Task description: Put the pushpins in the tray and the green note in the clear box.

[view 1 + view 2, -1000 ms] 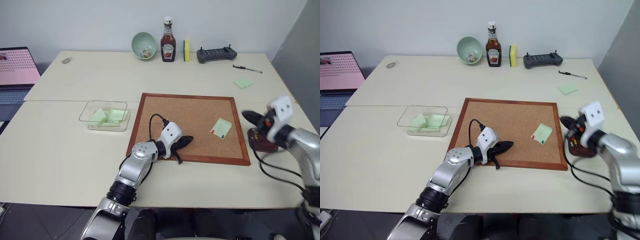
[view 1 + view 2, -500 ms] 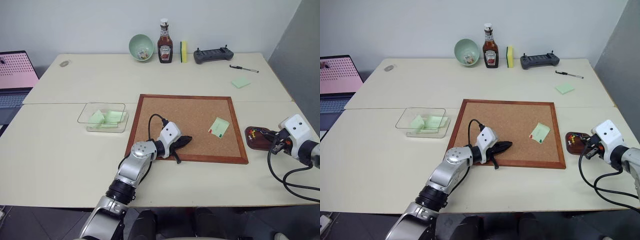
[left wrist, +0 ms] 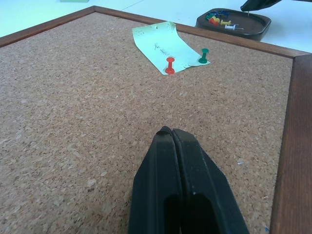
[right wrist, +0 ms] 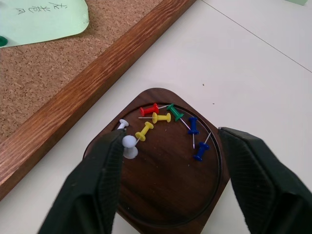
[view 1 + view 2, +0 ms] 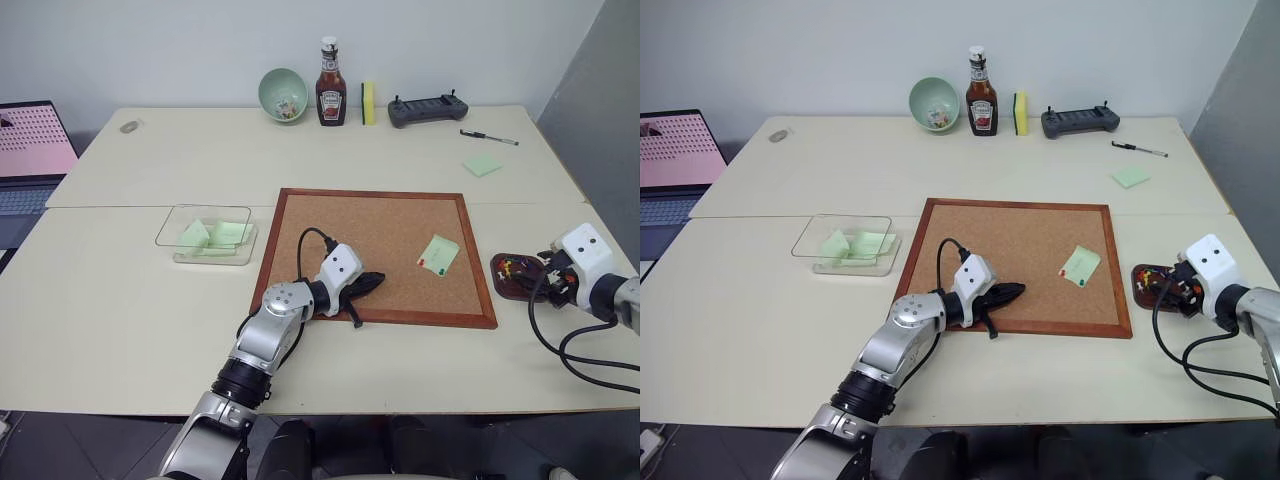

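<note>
On green note (image 3: 165,45), illegible handwriting.

Ketchup bottle (image 5: 328,82), green bowl (image 5: 284,93), laptop (image 5: 32,150), pen (image 5: 488,137)

The left arm (image 5: 262,345) is made of silver-grey metal segments with round joints — darker black rings farther down — and ends in a white boxy wrist block (image 5: 338,267). A black cable (image 5: 309,243) loops over it. The left gripper (image 5: 366,283) has black fingers. The right arm's white block (image 5: 583,250) carries small dark dots, with black cables (image 5: 548,335) trailing below.
</note>
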`<action>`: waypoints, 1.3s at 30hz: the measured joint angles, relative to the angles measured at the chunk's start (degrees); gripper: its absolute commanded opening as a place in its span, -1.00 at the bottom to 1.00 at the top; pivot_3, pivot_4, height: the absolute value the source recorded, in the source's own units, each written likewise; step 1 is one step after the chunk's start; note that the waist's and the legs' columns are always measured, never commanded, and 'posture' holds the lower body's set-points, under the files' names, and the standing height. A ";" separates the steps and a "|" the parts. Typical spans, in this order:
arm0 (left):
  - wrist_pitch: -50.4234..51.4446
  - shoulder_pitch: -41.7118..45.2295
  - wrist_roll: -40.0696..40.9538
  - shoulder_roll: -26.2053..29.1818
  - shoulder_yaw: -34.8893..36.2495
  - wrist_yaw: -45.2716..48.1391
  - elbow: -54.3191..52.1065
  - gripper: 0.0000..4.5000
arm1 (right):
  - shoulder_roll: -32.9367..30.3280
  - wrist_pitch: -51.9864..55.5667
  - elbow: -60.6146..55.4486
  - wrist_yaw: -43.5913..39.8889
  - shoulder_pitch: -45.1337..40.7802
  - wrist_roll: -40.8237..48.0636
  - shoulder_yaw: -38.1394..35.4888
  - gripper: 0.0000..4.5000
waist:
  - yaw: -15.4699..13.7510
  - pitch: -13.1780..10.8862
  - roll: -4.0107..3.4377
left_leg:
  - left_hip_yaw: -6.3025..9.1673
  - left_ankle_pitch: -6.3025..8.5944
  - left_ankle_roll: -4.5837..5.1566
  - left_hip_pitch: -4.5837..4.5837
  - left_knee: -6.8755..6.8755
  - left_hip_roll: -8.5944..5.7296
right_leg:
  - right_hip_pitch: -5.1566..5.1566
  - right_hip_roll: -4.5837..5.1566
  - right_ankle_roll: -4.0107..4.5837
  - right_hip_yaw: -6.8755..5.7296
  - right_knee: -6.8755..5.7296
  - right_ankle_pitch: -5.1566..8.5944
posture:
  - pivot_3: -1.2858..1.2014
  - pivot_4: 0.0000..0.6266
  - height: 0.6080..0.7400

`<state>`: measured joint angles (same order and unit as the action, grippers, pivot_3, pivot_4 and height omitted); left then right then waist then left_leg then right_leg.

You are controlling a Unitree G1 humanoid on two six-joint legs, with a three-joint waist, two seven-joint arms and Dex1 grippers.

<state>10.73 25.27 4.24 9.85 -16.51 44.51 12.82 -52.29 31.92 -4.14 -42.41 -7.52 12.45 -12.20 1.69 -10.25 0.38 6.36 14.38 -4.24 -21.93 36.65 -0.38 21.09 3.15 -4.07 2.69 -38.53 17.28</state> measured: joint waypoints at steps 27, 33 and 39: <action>-0.83 0.01 -0.04 -0.17 -0.07 0.00 0.43 -1.00 | 11.02 3.78 -9.72 -2.65 -2.98 8.46 6.63 0.98 | 0.05 0.01 0.00 | 0.04 0.00 0.00 0.00 0.00 0.01 | 0.00 -0.01 0.00 -0.03 0.00 0.00 | 0.03 -0.52 1.00; -0.10 -0.26 -0.06 -0.34 -0.13 -0.06 -0.27 -1.00 | 13.42 -0.72 -1.56 -2.38 -7.81 4.32 11.72 0.98 | 0.06 0.02 -0.01 | 0.04 0.00 0.00 -0.01 -0.02 -0.01 | 0.03 0.00 0.00 -0.03 0.00 0.00 | 0.03 -0.52 1.00; 0.37 -1.06 -0.07 -0.20 -0.12 -0.15 -1.45 -1.00 | 13.43 -3.37 2.16 -3.13 -9.06 2.77 13.06 0.75 | 0.06 0.02 -0.01 | 0.04 0.00 0.00 -0.01 -0.02 0.00 | 0.03 0.00 0.01 -0.03 0.01 0.00 | 0.03 -0.52 1.00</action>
<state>11.10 24.21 4.17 9.65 -16.63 44.36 11.37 -38.86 28.54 -1.98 -45.53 -16.58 15.22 0.86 1.75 -10.23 0.38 6.40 14.38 -4.24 -21.94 36.63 -0.38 21.12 3.15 -4.06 2.66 -38.52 17.28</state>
